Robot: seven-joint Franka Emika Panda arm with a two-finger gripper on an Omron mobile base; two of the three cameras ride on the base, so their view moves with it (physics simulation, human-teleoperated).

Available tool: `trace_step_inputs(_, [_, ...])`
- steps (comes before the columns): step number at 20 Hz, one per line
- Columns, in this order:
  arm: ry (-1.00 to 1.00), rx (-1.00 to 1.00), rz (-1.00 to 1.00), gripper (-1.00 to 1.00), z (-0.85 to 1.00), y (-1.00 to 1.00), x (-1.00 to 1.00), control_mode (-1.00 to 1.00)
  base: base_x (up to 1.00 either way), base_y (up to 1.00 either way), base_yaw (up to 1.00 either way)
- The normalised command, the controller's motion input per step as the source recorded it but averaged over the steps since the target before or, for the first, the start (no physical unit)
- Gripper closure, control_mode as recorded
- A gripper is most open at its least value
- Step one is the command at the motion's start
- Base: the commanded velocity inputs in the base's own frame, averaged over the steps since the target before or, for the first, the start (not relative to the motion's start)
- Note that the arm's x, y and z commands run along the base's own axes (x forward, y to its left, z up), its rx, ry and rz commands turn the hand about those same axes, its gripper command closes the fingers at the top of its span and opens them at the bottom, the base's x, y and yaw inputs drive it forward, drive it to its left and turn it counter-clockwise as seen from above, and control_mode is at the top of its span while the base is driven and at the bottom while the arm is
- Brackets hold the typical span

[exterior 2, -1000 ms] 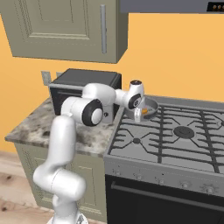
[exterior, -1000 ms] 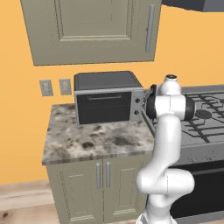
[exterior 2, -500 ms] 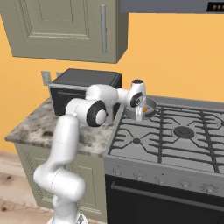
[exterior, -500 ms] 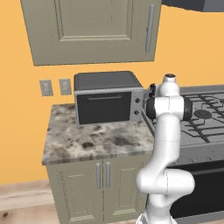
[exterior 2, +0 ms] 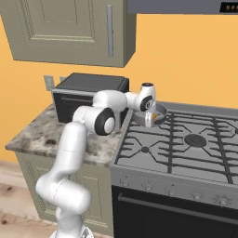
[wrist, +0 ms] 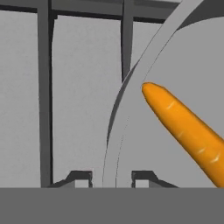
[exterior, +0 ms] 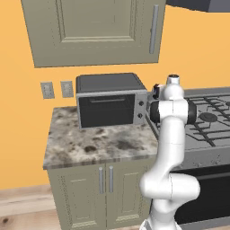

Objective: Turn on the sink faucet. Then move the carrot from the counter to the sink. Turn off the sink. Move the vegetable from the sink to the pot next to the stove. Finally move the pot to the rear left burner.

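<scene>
The pot (exterior 2: 158,113), a shallow light-grey round pan, sits on the stove's (exterior 2: 186,144) rear left burner. My gripper (exterior 2: 148,122) reaches down over its near rim. In the hand view the pot's rim (wrist: 114,144) runs up between the two fingertips (wrist: 81,177), with a small gap on each side, so the gripper (wrist: 112,177) is open and holds nothing. The orange carrot (wrist: 183,127) lies inside the pot, tapered end toward the rim. The sink and its faucet are out of view.
A black-and-silver microwave (exterior: 110,101) stands on the speckled counter (exterior: 99,143) left of the stove. Black grates (wrist: 43,96) run under and beside the pot. A wall cabinet (exterior: 94,27) hangs above the microwave.
The jaws have parted a little from the pot's rim, which they pinched before. The arm has shifted slightly, and the pot has stayed in place.
</scene>
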Motion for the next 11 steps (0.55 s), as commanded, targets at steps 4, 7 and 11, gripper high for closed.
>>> trace_step_inputs(4, [0.03, 0.01, 0.0, -1.0, -0.04, -0.02, 0.0, -1.0, 0.0, 0.0, 0.0])
trace_step_inputs(7, [0.0, 0.01, 0.0, -1.0, 0.0, -0.02, -0.01, -1.0, 0.0, 0.0, 0.0])
trace_step_inputs(11, [0.0, 0.01, -0.01, -1.0, 0.12, -0.09, -0.11, -1.0, 0.0, 0.0, 0.0])
